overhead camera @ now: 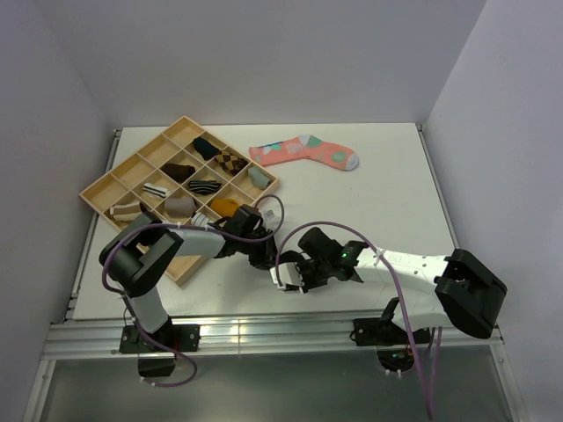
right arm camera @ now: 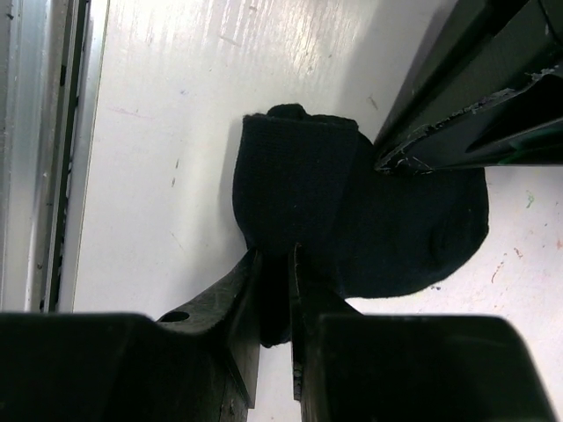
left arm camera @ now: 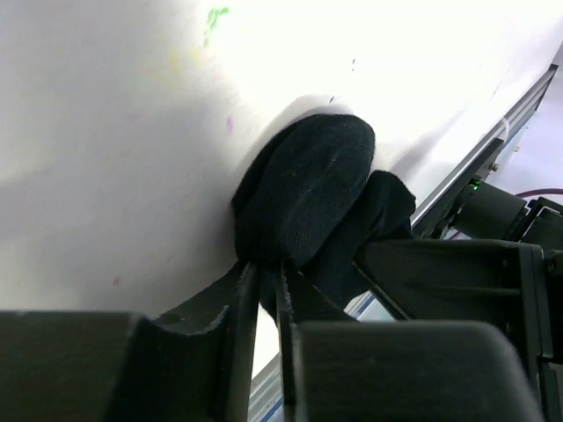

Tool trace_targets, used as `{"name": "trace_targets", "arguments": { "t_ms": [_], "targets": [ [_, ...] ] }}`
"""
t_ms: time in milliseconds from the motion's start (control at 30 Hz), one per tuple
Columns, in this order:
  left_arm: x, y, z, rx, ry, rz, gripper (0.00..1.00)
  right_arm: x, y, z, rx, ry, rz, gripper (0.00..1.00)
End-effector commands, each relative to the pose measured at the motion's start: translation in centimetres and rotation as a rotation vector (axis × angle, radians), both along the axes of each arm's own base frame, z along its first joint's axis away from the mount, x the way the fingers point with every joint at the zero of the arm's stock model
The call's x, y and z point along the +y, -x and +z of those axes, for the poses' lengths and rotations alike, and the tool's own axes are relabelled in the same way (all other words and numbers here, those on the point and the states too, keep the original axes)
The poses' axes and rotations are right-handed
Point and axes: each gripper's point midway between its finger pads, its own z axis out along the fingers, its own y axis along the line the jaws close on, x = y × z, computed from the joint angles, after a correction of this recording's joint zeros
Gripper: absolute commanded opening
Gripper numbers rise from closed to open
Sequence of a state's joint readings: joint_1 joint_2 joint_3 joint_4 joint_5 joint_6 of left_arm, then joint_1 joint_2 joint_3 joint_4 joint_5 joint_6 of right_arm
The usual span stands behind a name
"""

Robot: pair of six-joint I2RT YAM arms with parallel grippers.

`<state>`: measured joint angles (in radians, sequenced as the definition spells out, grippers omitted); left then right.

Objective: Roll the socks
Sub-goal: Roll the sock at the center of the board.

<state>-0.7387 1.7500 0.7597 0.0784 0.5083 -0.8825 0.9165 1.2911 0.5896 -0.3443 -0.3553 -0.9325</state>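
Toward the near edge of the white tabletop (overhead camera: 387, 202), just right of the compartmented wooden tray (overhead camera: 133, 155) of sock bundles, my left jaws stand narrow, nipping one side of the soft black ankle sock (left arm camera: 308, 193). It lies on the tabletop, partly folded into a rounded lump between both arms. My right jaws, equally narrow, pinch its opposite edge. To roll it well, I judge I should anchor one pinch firmly and turn the other over it in small wraps. The fabric must remain taut, or the bundle loosens.
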Motion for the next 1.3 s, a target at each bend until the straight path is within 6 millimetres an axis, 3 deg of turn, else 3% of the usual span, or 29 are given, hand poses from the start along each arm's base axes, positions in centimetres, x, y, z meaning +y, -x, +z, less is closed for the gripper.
{"name": "trace_targets", "arguments": {
  "t_ms": [0,267,367,500,733,967,1267],
  "targets": [
    [0.8,-0.6,-2.5,-0.013,-0.078,0.01,0.17,-3.2,2.2,-1.5,0.092,0.137,-0.018,0.15],
    [0.4,-1.5,-2.2,-0.07,-0.047,0.022,0.11,-3.4,3.4,-1.0,0.269,0.202,-0.019,0.14],
    [0.3,-2.0,-1.2,-0.138,-0.004,0.034,0.16,-3.4,3.5,-0.8,0.405,0.225,-0.027,0.14],
    [0.0,-2.5,-0.1,-0.19,0.068,0.079,0.32,-3.1,2.2,-0.5,0.559,0.223,-0.07,0.14],
    [0.2,-3.1,1.5,-0.288,0.16,0.139,0.38,-2.8,0.6,-0.5,0.758,0.247,-0.166,0.14],
    [1.6,-2.2,3.0,-0.378,0.219,0.181,0.4,-2.4,-0.4,-1.1,0.863,0.273,-0.226,0.14],
    [0.9,0.4,6.1,-0.578,0.272,0.153,0.41,-2.5,-1.2,-2.0,0.941,0.318,-0.263,0.14]
  ]
}}
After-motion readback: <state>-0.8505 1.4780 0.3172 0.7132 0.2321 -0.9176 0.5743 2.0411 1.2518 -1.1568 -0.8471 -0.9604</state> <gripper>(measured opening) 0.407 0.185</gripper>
